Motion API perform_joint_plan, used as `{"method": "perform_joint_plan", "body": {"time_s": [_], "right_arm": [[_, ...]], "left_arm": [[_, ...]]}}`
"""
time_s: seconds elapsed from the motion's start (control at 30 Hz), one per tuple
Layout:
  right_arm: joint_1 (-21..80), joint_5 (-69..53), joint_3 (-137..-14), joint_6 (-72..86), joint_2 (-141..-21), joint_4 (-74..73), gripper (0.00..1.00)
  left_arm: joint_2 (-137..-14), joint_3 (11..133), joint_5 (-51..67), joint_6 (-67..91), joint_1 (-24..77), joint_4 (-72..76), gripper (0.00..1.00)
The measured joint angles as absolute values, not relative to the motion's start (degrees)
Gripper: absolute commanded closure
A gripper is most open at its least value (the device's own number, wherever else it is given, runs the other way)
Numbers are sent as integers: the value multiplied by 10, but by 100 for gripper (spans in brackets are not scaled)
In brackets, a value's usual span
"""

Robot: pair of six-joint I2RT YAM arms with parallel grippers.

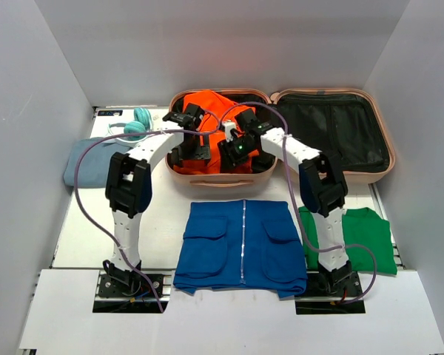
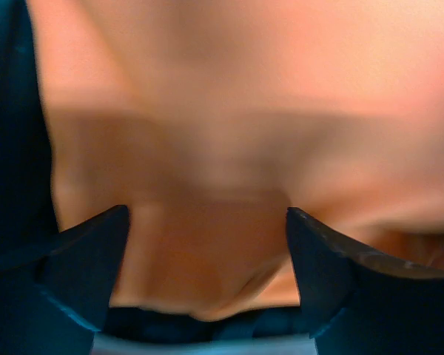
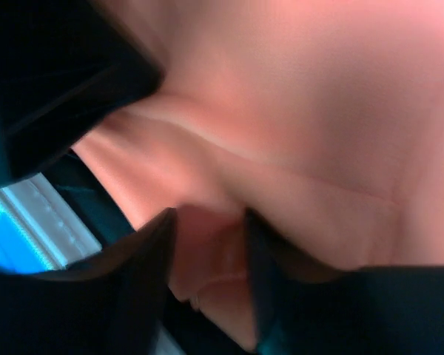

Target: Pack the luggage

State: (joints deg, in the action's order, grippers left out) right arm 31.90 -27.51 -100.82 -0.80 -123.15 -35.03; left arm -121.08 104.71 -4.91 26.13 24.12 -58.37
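Note:
The luggage (image 1: 207,181) lies open at the back of the table, its black-lined lid (image 1: 333,133) flat to the right. An orange garment (image 1: 214,107) fills its left half. Both arms reach into that half. My left gripper (image 1: 192,151) stands open just over the orange garment (image 2: 244,111), which sits between the wide-spread fingers of the left gripper (image 2: 207,222). My right gripper (image 1: 231,154) is down on the cloth beside it. In the right wrist view the right gripper (image 3: 209,222) is partly open around a fold of the orange garment (image 3: 318,111).
A blue garment with pockets (image 1: 240,248) lies spread between the arm bases. At the right there is a folded green garment (image 1: 355,240). A grey-blue folded garment (image 1: 89,159) and teal headphones (image 1: 137,126) sit left of the suitcase.

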Motion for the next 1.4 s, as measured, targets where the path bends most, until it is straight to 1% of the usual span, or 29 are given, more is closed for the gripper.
{"method": "perform_joint_plan", "body": {"time_s": [0.03,0.07,0.17,0.33,0.43,0.5,0.57,0.67,0.77,0.87,0.93,1.07,1.2,1.4], "right_arm": [[319,-260,-1012,-12,-1222,-356,28],[317,-246,-1014,-15,-1210,-361,10],[312,-205,-1013,-16,-1152,-366,10],[301,-135,-942,12,-988,-339,10],[297,-81,-874,44,-897,-329,10],[296,-40,-810,70,-842,-331,10],[294,-10,-737,89,-793,-334,10],[290,23,-626,116,-713,-353,10],[288,43,-544,133,-630,-373,10],[288,50,-491,145,-550,-387,10],[288,50,-476,148,-519,-392,10],[288,45,-455,150,-485,-390,10],[288,29,-443,150,-481,-389,10],[288,7,-440,147,-487,-389,10]], "left_arm": [[-1200,1047,-48,256,241,-584,0],[-1186,1047,-46,251,241,-586,0],[-1116,1043,-39,230,244,-585,0],[-917,979,-33,199,259,-568,0],[-803,912,-27,195,278,-564,0],[-738,833,-24,201,296,-562,0],[-707,760,-22,217,312,-570,0],[-700,643,-21,255,339,-569,0],[-700,535,-15,296,369,-551,0],[-699,474,-8,329,395,-517,0],[-698,450,-8,343,404,-479,0],[-696,395,-6,361,410,-397,0],[-695,329,21,377,410,-297,0],[-701,296,65,384,411,-158,0]]}}
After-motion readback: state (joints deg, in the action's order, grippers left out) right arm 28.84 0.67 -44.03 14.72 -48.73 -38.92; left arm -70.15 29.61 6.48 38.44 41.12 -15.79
